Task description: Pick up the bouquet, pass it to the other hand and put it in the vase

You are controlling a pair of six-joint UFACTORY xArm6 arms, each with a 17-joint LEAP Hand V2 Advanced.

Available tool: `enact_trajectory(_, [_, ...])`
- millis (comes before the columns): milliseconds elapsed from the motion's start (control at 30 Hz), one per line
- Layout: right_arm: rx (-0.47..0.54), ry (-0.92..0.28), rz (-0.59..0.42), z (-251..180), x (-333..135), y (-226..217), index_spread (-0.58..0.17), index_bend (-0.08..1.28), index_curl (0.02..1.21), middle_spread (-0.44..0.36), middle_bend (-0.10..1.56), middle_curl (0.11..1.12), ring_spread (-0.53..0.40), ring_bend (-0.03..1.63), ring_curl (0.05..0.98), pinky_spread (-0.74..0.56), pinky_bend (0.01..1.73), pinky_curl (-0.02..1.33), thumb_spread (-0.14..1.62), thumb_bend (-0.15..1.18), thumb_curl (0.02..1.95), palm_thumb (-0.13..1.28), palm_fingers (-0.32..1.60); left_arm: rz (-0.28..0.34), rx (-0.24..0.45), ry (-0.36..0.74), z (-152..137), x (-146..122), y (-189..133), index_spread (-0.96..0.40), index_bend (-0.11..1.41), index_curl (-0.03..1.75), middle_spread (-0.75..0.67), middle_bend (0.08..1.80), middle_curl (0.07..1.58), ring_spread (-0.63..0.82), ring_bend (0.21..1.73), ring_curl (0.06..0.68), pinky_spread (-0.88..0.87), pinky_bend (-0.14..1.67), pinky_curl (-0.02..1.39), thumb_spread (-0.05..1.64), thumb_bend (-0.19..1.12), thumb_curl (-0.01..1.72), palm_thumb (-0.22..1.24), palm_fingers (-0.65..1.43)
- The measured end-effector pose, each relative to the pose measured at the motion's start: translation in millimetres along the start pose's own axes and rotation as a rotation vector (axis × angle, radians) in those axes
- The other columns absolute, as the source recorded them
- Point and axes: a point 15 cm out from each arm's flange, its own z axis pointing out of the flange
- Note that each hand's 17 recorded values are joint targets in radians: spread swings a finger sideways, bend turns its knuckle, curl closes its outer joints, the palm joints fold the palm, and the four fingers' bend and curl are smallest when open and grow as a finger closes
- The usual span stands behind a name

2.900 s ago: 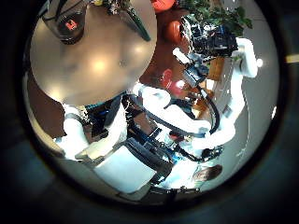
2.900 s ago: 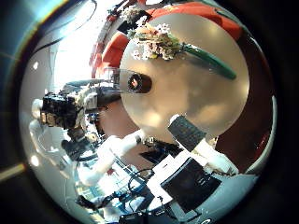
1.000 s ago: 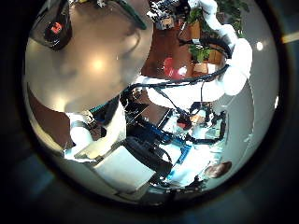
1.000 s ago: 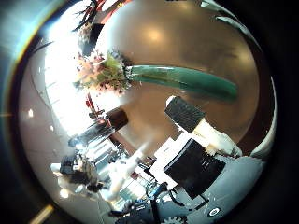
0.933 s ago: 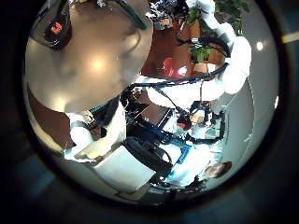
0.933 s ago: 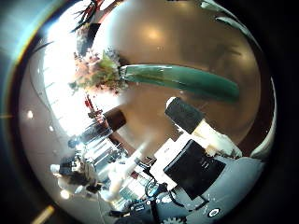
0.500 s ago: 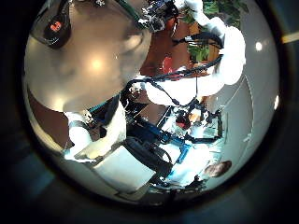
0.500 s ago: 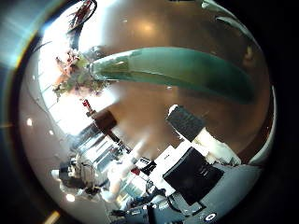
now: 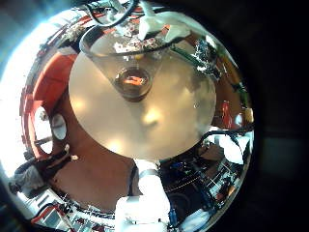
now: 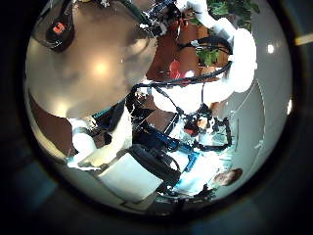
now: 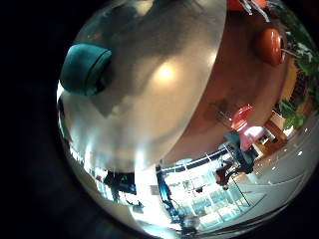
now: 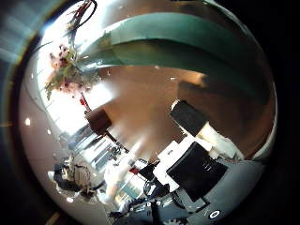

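The bouquet (image 12: 178,42) lies flat on the round table (image 12: 159,103), a long wrapped stem with small flowers (image 12: 62,73) at one end. My right hand (image 12: 202,159) hovers low over the stem, which fills much of its thumb side view; its fingers (image 12: 192,117) stay straight and off the wrap. The stem's cut end (image 11: 85,68) shows in the little finger side view. The vase (image 9: 133,81) stands upright on the table beside the flowers (image 9: 130,41). My left hand (image 10: 108,162) hangs high above the table, relaxed and holding nothing. From there the right hand (image 10: 161,22) is seen at the table's far side.
The table's rim (image 9: 82,135) drops to the floor on all sides. A round seat (image 11: 267,45) and plants stand on the floor beyond the table. Benches and equipment (image 10: 196,137) crowd the room behind the arms.
My right hand has come down toward the bouquet, so the stem now looms much larger in its view. The left hand has held still while the right arm reached in over the table.
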Motion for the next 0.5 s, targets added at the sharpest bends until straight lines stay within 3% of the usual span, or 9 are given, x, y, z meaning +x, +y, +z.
enact_trajectory(100, [0.018,0.004,-0.003,1.4,-0.8,-3.8,-0.244,0.17,0.32,-0.099,0.55,0.47,-0.163,0.96,0.318,0.12,0.50,0.16,1.06,0.00,0.43,0.72,0.64,0.000,-0.004,-0.001,0.2,-0.1,1.1,0.11,0.18,0.35,0.43,0.19,0.31,0.63,0.43,0.210,0.55,0.20,0.32,1.03,-0.02,0.34,0.51,0.06])
enact_trajectory(267, [0.033,0.048,-0.007,1.9,0.3,-5.7,-0.354,0.19,0.34,-0.198,0.72,0.57,-0.239,1.11,0.388,-0.23,0.81,0.23,1.02,-0.01,0.46,0.81,1.11,0.000,0.002,-0.004,-2.9,-0.2,0.8,0.11,0.18,0.35,0.43,0.19,0.31,0.63,0.43,0.210,0.55,0.20,0.32,1.03,-0.02,0.35,0.52,0.06])
enact_trajectory(367, [0.027,0.112,0.006,1.7,7.6,-5.2,-0.409,0.36,0.44,-0.235,0.79,0.64,-0.246,1.16,0.446,-0.32,0.98,0.31,1.01,0.00,0.48,0.86,1.22,0.002,0.006,-0.006,-4.2,-0.6,0.6,0.11,0.18,0.35,0.43,0.19,0.31,0.63,0.43,0.211,0.55,0.20,0.32,1.03,-0.02,0.35,0.52,0.06])
enact_trajectory(500, [0.058,0.141,0.012,-9.5,12.3,-6.4,-0.456,0.64,0.59,-0.261,0.92,0.75,-0.248,1.24,0.503,-0.32,1.21,0.42,0.98,-0.01,0.51,0.93,1.26,0.005,0.006,-0.005,-4.6,0.4,0.8,0.11,0.18,0.35,0.43,0.19,0.31,0.63,0.43,0.210,0.55,0.20,0.32,1.03,-0.02,0.35,0.52,0.06])
